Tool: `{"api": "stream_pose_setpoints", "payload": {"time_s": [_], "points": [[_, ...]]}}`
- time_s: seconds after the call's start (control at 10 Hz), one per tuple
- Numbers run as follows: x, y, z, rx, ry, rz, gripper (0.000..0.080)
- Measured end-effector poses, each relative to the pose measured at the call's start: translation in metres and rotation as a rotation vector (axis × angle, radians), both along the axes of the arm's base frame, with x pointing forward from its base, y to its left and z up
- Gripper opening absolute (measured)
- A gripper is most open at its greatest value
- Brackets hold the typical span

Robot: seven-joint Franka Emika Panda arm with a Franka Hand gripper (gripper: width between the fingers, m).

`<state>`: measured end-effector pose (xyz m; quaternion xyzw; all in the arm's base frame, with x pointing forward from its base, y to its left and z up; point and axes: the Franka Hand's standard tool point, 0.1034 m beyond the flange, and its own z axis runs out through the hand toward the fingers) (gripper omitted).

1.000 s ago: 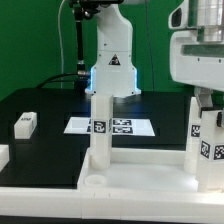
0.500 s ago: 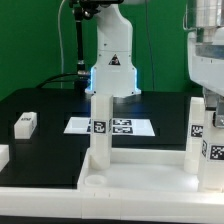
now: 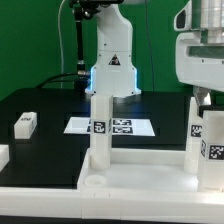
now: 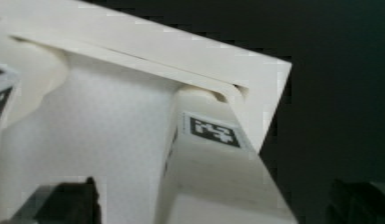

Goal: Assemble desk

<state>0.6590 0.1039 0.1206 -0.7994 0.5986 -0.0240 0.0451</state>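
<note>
The desk panel (image 3: 130, 178) lies white and rimmed along the front of the exterior view. Three white tagged legs stand upright in its corners: one on the exterior view's left (image 3: 100, 125) and two on the right (image 3: 197, 125) (image 3: 212, 148). My gripper (image 3: 205, 99) hangs right over the nearer right leg. In the wrist view that leg (image 4: 215, 160) runs down to the panel (image 4: 153, 60). My gripper (image 4: 207, 205) is open, its dark fingers (image 4: 68, 203) standing well clear on either side of the leg.
A loose tagged leg (image 3: 25, 123) lies on the black table at the exterior view's left, and another white part (image 3: 2, 155) shows at the left edge. The marker board (image 3: 112, 126) lies flat behind the panel, before the arm's base (image 3: 112, 65).
The jaws have spread apart and let go of the nearer right leg, which stays upright in its corner. The hand has barely shifted above it.
</note>
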Motion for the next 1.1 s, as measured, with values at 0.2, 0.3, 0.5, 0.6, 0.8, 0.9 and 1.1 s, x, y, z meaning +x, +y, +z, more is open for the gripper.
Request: {"api": "stream_pose_setpoints", "payload": {"time_s": [0.2,0.3,0.5,0.6,0.8,0.9,1.1], "points": [[0.0006,0.0006,0.0003,-0.017,-0.011,0.175,0.0649],[0.0003,0.0008,-0.0007,-0.025,-0.013,0.260,0.0649],[-0.0006,0.0016,-0.0033,-0.050,-0.015,0.430,0.0649],[-0.0005,0.0027,-0.0037,-0.057,-0.020,0.505,0.0649],[0.0000,0.0038,-0.0032,-0.070,-0.027,0.640,0.0649],[-0.0001,0.0052,-0.0031,-0.072,-0.029,0.672,0.0649],[0.0015,0.0053,-0.0030,-0.095,-0.046,0.806,0.0649]]}}
